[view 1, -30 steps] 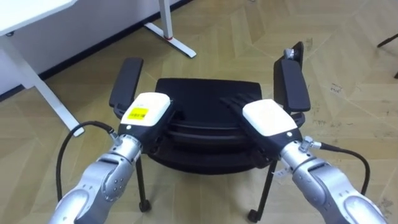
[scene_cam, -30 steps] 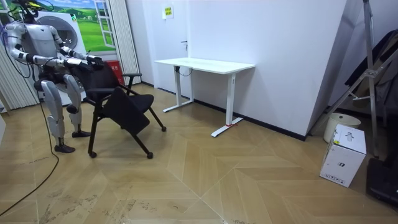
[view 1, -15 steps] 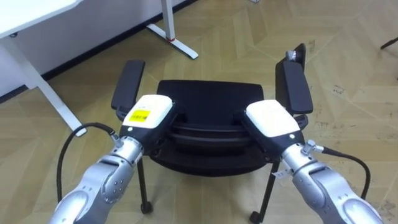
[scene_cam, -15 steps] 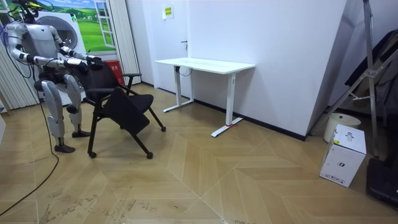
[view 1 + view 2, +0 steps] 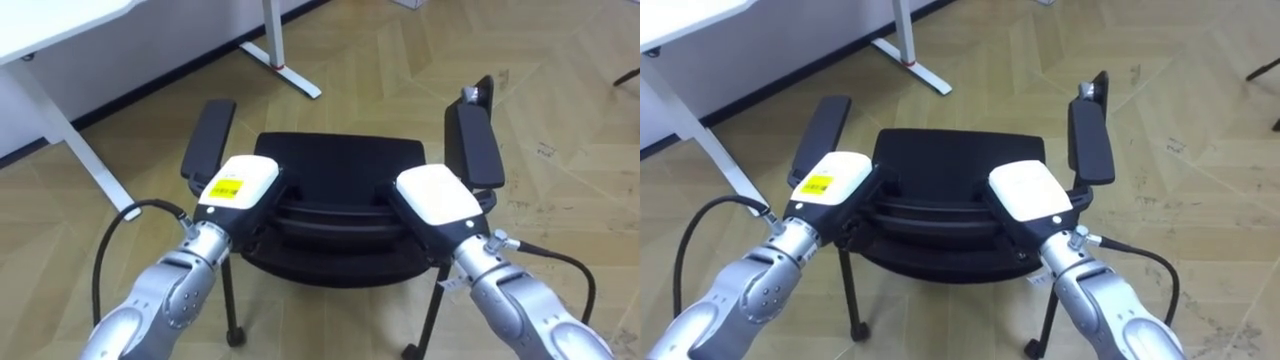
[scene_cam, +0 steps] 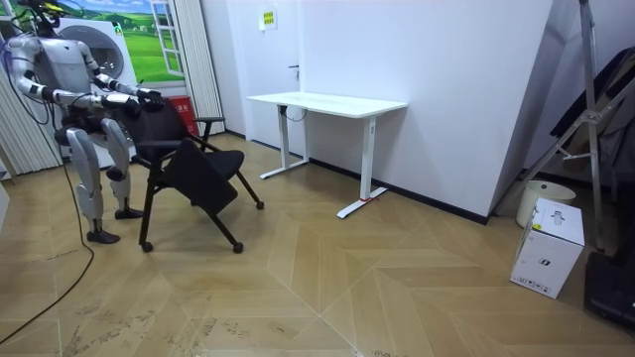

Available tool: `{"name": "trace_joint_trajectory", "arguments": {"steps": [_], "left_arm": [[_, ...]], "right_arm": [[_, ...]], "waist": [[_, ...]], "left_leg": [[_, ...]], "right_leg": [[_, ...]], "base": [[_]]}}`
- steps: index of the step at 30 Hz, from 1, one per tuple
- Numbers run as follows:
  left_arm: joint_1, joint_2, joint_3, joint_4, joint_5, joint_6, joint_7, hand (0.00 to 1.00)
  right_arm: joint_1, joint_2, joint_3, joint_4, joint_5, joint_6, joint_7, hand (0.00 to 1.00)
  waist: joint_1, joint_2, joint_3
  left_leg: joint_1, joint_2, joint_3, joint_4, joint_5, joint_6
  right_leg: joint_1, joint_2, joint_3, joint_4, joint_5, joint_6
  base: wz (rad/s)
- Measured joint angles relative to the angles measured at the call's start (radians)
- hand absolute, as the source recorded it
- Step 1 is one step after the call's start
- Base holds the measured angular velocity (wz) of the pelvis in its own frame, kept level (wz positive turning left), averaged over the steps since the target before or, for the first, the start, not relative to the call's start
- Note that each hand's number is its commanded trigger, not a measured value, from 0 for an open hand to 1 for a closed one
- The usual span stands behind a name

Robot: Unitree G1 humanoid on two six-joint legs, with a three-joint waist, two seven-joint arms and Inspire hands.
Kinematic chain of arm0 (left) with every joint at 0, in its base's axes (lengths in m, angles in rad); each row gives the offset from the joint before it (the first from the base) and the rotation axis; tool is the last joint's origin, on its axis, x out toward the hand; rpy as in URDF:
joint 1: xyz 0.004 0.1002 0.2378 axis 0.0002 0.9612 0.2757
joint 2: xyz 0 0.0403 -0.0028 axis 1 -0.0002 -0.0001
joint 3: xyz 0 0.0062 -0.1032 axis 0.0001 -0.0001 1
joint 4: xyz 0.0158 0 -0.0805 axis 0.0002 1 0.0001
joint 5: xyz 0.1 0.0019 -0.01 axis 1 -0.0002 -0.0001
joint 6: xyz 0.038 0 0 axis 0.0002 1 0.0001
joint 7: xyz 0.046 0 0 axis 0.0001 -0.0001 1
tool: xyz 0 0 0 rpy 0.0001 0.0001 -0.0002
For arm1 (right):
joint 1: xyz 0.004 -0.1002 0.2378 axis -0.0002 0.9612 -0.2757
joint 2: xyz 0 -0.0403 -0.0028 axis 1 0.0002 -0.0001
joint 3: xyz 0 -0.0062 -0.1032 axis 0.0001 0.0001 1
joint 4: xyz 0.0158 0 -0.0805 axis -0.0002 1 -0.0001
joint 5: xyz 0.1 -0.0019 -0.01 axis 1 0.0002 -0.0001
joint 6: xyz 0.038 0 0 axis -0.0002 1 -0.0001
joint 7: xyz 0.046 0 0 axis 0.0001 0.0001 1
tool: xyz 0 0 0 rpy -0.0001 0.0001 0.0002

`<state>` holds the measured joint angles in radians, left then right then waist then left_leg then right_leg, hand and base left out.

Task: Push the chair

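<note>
1. The left robot hand (image 5: pixel 238 182), white-shelled with a yellow label (image 5: pixel 222 185), lies on the backrest's top edge of the chair (image 5: pixel 340 160). Its dark fingers merge into the black frame, so I cannot tell their grip.
2. The chair stands on the parquet floor (image 5: pixel 380 60) just before the robot, black, with flat padded armrests (image 5: pixel 208 140) and thin tubular legs (image 5: pixel 228 300).
3. The right robot hand (image 5: pixel 435 195) rests on the same edge, its fingers equally unreadable.
</note>
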<state>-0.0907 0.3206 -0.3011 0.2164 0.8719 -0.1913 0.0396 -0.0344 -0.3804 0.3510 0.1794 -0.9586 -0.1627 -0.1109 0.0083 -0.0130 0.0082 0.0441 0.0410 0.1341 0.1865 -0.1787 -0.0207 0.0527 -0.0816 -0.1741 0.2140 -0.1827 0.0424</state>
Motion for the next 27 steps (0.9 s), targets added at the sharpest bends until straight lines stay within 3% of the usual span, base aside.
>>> {"name": "trace_joint_trajectory", "arguments": {"steps": [3, 5, 7, 9, 10, 13, 14, 17, 18, 19, 20, 21, 22, 23, 24, 26, 27], "left_arm": [[-0.002, 0.001, 0.001, 0.013, 0.004, -0.002, 0.0, 1.0], [-0.005, 0.001, 0.001, 0.021, 0.003, -0.003, -0.004, 1.0], [-0.007, 0.005, 0.006, 0.031, 0.004, -0.012, -0.008, 1.0], [-0.007, 0.007, 0.008, 0.037, 0.004, -0.017, -0.008, 1.0], [-0.009, 0.004, 0.008, 0.048, 0.004, -0.023, -0.008, 1.0], [0.0, -0.001, 0.007, 0.06, 0.002, -0.027, -0.001, 1.0], [0.002, -0.002, 0.007, 0.059, 0.002, -0.027, 0.001, 1.0], [0.01, -0.002, 0.001, 0.061, -0.008, -0.024, 0.016, 1.0], [0.012, -0.004, -0.006, 0.068, -0.015, -0.025, 0.028, 1.0], [0.013, -0.008, -0.012, 0.07, -0.019, -0.026, 0.037, 1.0], [0.016, -0.014, -0.012, 0.071, -0.019, -0.025, 0.038, 1.0], [0.023, -0.019, -0.012, 0.073, -0.019, -0.027, 0.041, 1.0], [0.032, -0.019, -0.01, 0.07, -0.02, -0.031, 0.04, 1.0], [0.04, -0.019, -0.008, 0.064, -0.02, -0.033, 0.04, 1.0], [0.046, -0.016, -0.007, 0.05, -0.018, -0.034, 0.041, 1.0], [0.039, -0.011, -0.007, 0.039, -0.017, -0.041, 0.041, 1.0], [0.037, -0.008, -0.007, 0.041, -0.018, -0.048, 0.041, 1.0]], "right_arm": [[0.0, 0.017, 0.0, 0.01, 0.0, 0.004, 0.013, 1.0], [-0.002, 0.02, -0.001, 0.016, 0.003, 0.003, 0.015, 1.0], [0.002, 0.035, -0.003, 0.023, 0.001, 0.002, 0.02, 1.0], [0.007, 0.039, -0.003, 0.029, -0.001, -0.003, 0.019, 1.0], [0.012, 0.037, -0.003, 0.028, 0.0, -0.007, 0.019, 1.0], [0.018, 0.034, -0.003, 0.028, -0.001, -0.011, 0.026, 1.0], [0.018, 0.033, -0.003, 0.027, -0.001, -0.012, 0.027, 1.0], [0.015, 0.026, 0.0, 0.025, -0.003, -0.014, 0.026, 1.0], [0.013, 0.01, 0.005, 0.025, 0.001, -0.023, 0.021, 1.0], [0.013, -0.008, 0.01, 0.018, 0.002, -0.024, 0.014, 1.0], [0.014, -0.015, 0.011, 0.014, 0.001, -0.024, 0.013, 1.0], [0.018, -0.023, 0.012, 0.01, 0.001, -0.024, 0.014, 1.0], [0.021, -0.025, 0.013, 0.008, 0.001, -0.027, 0.018, 1.0], [0.024, -0.026, 0.012, 0.007, 0.0, -0.03, 0.019, 1.0], [0.032, -0.025, 0.008, -0.003, -0.001, -0.031, 0.016, 1.0], [0.044, -0.031, -0.005, -0.024, -0.001, -0.033, 0.01, 1.0], [0.048, -0.031, -0.006, -0.025, 0.001, -0.033, 0.005, 1.0]], "waist": [[0.002, -0.017, 0.0063], [-0.002, -0.015, 0.0076], [0.002, -0.01, 0.0071], [0.001, -0.01, 0.0068], [-0.003, -0.009, 0.0062], [-0.006, 0.002, 0.0059], [-0.007, -0.003, 0.0025], [-0.029, -0.001, 0.0025], [-0.027, -0.007, 0.0054], [-0.022, 0.004, 0.0042], [-0.019, 0.011, 0.004], [0.004, 0.015, 0.0024], [0.019, 0.015, -0.0041], [0.022, 0.015, -0.0071], [0.02, 0.006, -0.0086], [0.013, -0.011, -0.0124], [0.01, -0.032, -0.0153]], "left_leg": [[-0.014, 0.004, -0.001, 0.052, -0.006, -0.007], [-0.047, 0.019, -0.009, 0.127, -0.034, -0.015], [-0.108, 0.057, -0.026, 0.281, -0.09, -0.027], [-0.13, 0.074, -0.027, 0.341, -0.11, -0.035], [-0.137, 0.079, -0.026, 0.369, -0.114, -0.038], [-0.145, 0.095, -0.025, 0.391, -0.112, -0.039], [-0.15, 0.098, -0.025, 0.395, -0.108, -0.045], [-0.21, 0.104, 0.003, 0.46, -0.071, -0.023], [-0.24, 0.087, 0.006, 0.451, -0.07, -0.019], [-0.272, 0.067, 0.029, 0.387, -0.054, -0.011], [-0.286, 0.063, 0.042, 0.341, -0.036, -0.002], [-0.296, 0.045, 0.064, 0.274, 0.034, 0.025], [-0.293, 0.032, 0.072, 0.249, 0.077, 0.036], [-0.291, 0.028, 0.077, 0.249, 0.084, 0.048], [-0.285, 0.008, 0.084, 0.243, 0.077, 0.058], [-0.278, -0.031, 0.094, 0.235, 0.066, 0.075], [-0.26, -0.062, 0.106, 0.229, 0.049, 0.095]], "right_leg": [[0.0, -0.004, -0.005, 0.034, -0.02, -0.008], [-0.003, 0.003, -0.02, 0.061, -0.039, -0.017], [-0.02, 0.021, -0.036, 0.142, -0.085, -0.036], [-0.031, 0.025, -0.049, 0.193, -0.125, -0.047], [-0.034, 0.024, -0.055, 0.218, -0.149, -0.051], [-0.034, 0.025, -0.079, 0.24, -0.17, -0.066], [-0.036, 0.026, -0.084, 0.242, -0.172, -0.067], [-0.033, 0.014, -0.106, 0.257, -0.178, -0.082], [-0.035, 0.008, -0.102, 0.256, -0.179, -0.083], [-0.039, 0.005, -0.099, 0.257, -0.186, -0.089], [-0.043, 0.003, -0.099, 0.26, -0.189, -0.086], [-0.049, -0.013, -0.095, 0.275, -0.206, -0.069], [-0.047, -0.034, -0.104, 0.287, -0.217, -0.052], [-0.043, -0.047, -0.117, 0.289, -0.22, -0.043], [-0.034, -0.076, -0.141, 0.291, -0.225, -0.025], [-0.037, -0.118, -0.141, 0.326, -0.229, -0.01], [-0.043, -0.156, -0.129, 0.382, -0.246, 0.009]], "base": [[0.08], [0.2], [0.18], [0.22], [0.32], [0.24], [0.24], [0.27], [0.0], [-0.15], [-0.47], [-0.66], [-0.67], [-0.36], [0.0], [0.08], [0.0]]}}
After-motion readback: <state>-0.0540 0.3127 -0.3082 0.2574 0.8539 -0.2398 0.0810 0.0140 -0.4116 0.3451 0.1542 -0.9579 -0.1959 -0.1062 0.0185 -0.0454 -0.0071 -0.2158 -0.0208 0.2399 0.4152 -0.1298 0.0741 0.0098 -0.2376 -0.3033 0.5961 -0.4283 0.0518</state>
